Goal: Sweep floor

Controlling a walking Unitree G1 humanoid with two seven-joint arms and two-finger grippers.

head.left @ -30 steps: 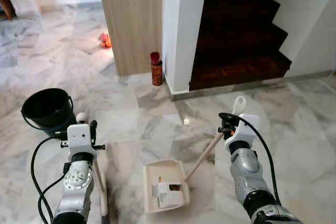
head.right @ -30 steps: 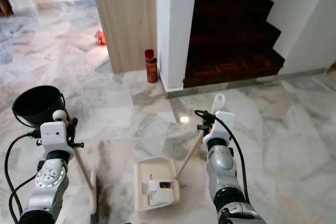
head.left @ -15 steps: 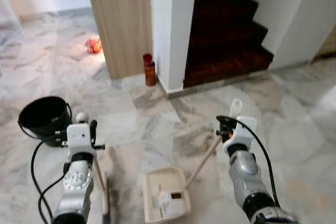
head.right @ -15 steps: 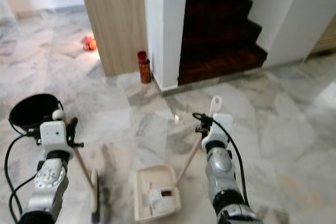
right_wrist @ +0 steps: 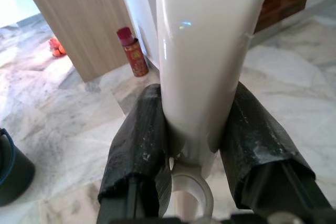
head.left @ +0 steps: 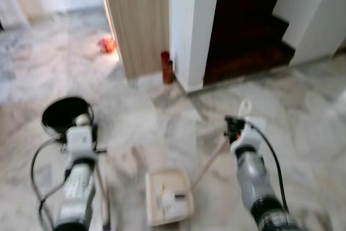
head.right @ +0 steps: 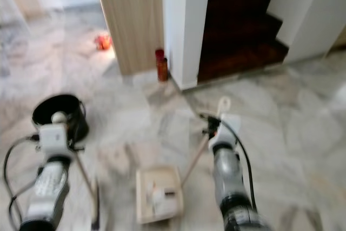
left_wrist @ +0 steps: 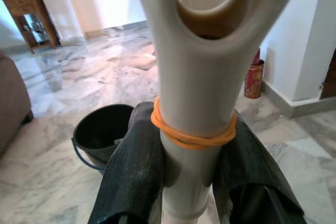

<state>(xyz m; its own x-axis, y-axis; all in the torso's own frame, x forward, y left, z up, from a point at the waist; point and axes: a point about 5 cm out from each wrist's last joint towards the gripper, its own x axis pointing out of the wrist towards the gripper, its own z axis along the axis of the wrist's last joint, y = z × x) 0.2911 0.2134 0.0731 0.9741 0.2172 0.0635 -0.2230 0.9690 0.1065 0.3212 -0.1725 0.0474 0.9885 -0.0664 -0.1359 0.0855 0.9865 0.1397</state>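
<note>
My left gripper (left_wrist: 194,129) is shut on the pale broom handle (left_wrist: 193,72), just under an orange rubber band (left_wrist: 191,135). In the left eye view this gripper (head.left: 87,133) stands at the lower left, and the broom stick (head.left: 101,187) slants down to the floor. My right gripper (right_wrist: 191,124) is shut on the white dustpan handle (right_wrist: 199,40). From the right gripper (head.left: 238,126) that handle (head.left: 208,163) runs down to the cream dustpan (head.left: 168,196), which lies on the marble floor between my arms with some scraps in it.
A black bucket (head.left: 64,113) stands on the floor just beyond my left arm. A red can (head.left: 167,68) stands at the foot of the white pillar (head.left: 192,25), beside a wooden panel (head.left: 143,20). Dark stairs (head.left: 246,31) rise at the right. An orange object (head.left: 107,44) lies further back.
The whole picture has shifted and blurred, so the camera has moved. The bucket now appears closer to my left arm. Both grips hold as before.
</note>
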